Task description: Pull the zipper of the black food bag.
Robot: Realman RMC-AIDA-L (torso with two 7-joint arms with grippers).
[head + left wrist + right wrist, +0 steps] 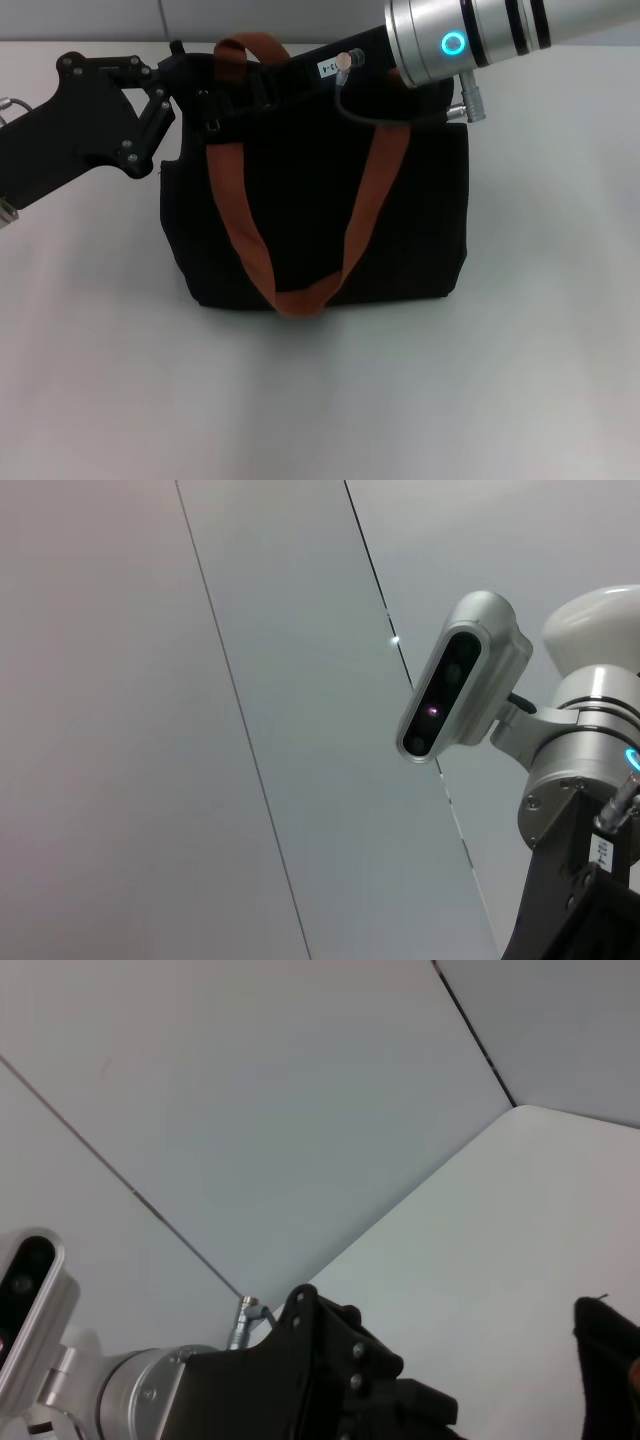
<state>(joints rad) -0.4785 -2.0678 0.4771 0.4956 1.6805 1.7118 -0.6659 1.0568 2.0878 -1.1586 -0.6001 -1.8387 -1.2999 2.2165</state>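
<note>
The black food bag (315,215) stands on the white table (500,380), its orange handles (300,290) draped down its front. The left gripper (185,70) sits at the bag's top left corner and the right gripper (290,60) reaches over the rim; the left one's jaws are closed, the jaw state of the right cannot be determined, and the zipper is hidden

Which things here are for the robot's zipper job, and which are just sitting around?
For the job:
- the big boxy black fabric food bag with rust-orange webbing handles
- the left gripper at the bag's top left corner
- the right gripper, hidden over the bag's rim
- the zipper, not visible

Just around:
- the white table
</note>
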